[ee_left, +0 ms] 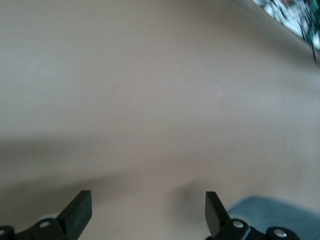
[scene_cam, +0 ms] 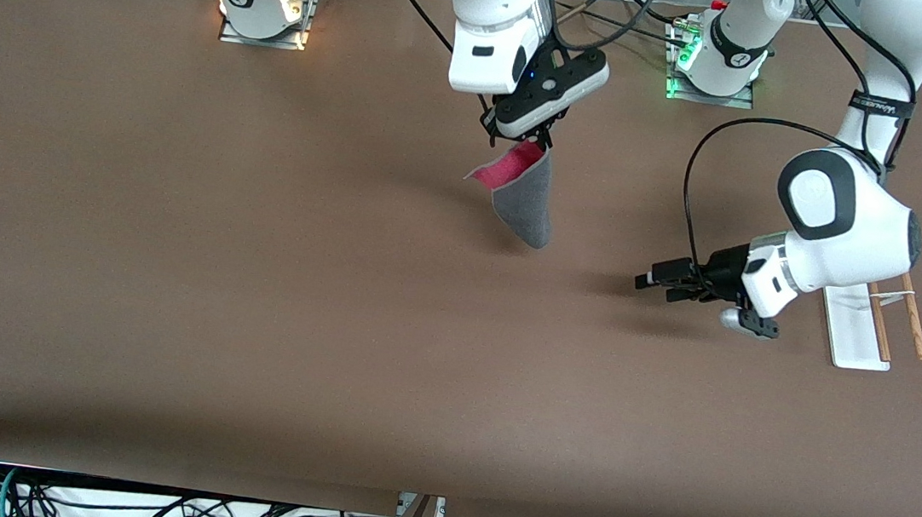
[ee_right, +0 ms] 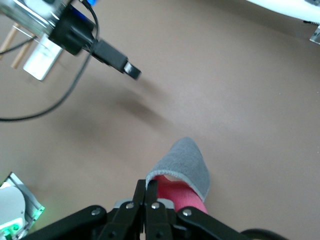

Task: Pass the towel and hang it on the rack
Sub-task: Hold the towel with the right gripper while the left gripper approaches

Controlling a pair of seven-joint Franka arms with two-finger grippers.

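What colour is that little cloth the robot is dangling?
The towel is dark grey outside and red-pink inside, clearest in the front view, hanging from the right gripper.

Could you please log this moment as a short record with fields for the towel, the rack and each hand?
towel: dark grey with red reverse, hanging in the air over the table's middle
right hand: shut on the towel's top edge
left hand: open, empty, low over the table between towel and rack, pointing toward the towel
rack: white base with two wooden rods, at the left arm's end, bare
handover: not yet done
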